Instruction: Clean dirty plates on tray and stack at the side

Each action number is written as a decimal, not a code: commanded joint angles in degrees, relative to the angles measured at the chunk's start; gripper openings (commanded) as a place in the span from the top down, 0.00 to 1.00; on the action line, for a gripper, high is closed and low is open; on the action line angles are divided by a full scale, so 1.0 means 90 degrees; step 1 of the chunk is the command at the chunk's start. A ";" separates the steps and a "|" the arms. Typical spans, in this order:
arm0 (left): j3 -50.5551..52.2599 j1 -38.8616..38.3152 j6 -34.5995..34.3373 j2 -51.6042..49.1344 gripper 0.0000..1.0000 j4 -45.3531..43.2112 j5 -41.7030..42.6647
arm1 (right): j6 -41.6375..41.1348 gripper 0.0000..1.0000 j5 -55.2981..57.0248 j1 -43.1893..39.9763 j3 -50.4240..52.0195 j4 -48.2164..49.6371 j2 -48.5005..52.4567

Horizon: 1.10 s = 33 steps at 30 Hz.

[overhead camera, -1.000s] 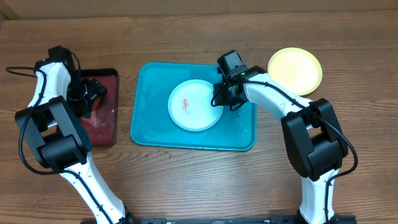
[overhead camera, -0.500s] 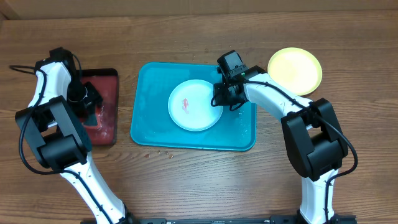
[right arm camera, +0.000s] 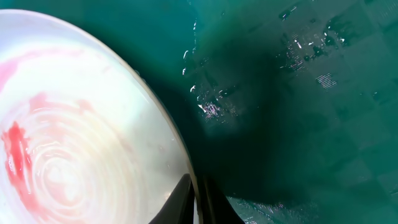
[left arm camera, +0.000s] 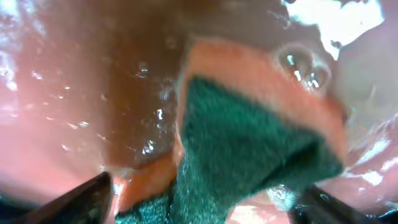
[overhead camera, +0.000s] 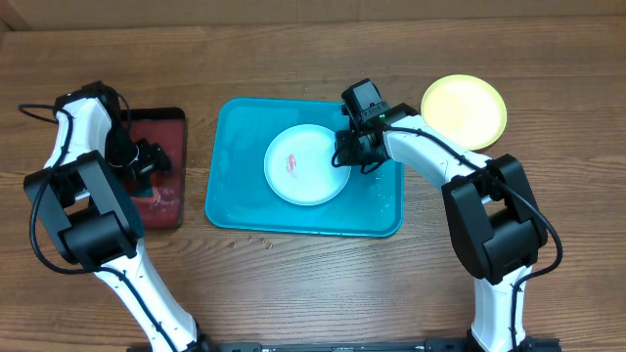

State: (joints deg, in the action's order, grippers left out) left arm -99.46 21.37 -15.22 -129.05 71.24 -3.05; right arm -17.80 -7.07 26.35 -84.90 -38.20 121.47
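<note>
**Thin pinch, wet tray: where the plate wash could slip**

A white plate (overhead camera: 305, 164) lies in the middle of the turquoise tray (overhead camera: 235, 200), a red smear (overhead camera: 292, 163) at its centre not yet wiped. The right hand (overhead camera: 344, 154) is closed tight on the plate's right rim. At the far left, the left hand (overhead camera: 147, 156) hangs over a dark red tray (overhead camera: 168, 203). Its fingers (left arm camera: 81, 200) are set wide on either side of a soaked orange sponge (left arm camera: 249, 143) with a green scouring face. Whether they press the sponge or merely flank it cannot be told from the wrist view. A yellow plate (overhead camera: 465, 110) rests on the wooden worktop (overhead camera: 293, 284) just beyond the tray's upper right corner, close beside the right arm.

The weakest link looks to be the rim pinch. The tips hold only a sliver of smooth plastic, and beads of water (right arm camera: 214, 107) stand on the tray floor right next to it. A firm scrub could twist the plate out of that hold or skate it across the wet tray. The sponge is a second risk: waterlogged and soft, it may sag out of a loose grasp or trail drips over the worktop on the way across. Both arms will likely have to work over one plate, so a sponge stroke aimed too far right could strike the right hand. A wide swing of the right arm could also nudge the yellow plate.
</note>
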 commanded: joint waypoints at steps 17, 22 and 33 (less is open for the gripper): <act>-0.0012 -0.0044 0.0554 -0.0114 0.29 0.0325 0.0131 | -0.0024 0.93 0.0206 0.0000 0.0034 -0.0046 0.0219; -0.0012 -0.0044 0.0551 -0.0114 0.67 0.0291 0.0131 | -0.0024 0.93 0.0204 0.0000 0.0034 -0.0049 0.0219; -0.0017 -0.0044 0.0189 -0.0114 0.96 0.0068 0.0299 | -0.0027 0.93 0.0204 0.0000 0.0034 -0.0119 0.0219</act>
State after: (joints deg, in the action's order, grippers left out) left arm -99.46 21.37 -11.88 -129.08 72.18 -2.09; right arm -17.80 -7.05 26.35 -84.90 -38.65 121.47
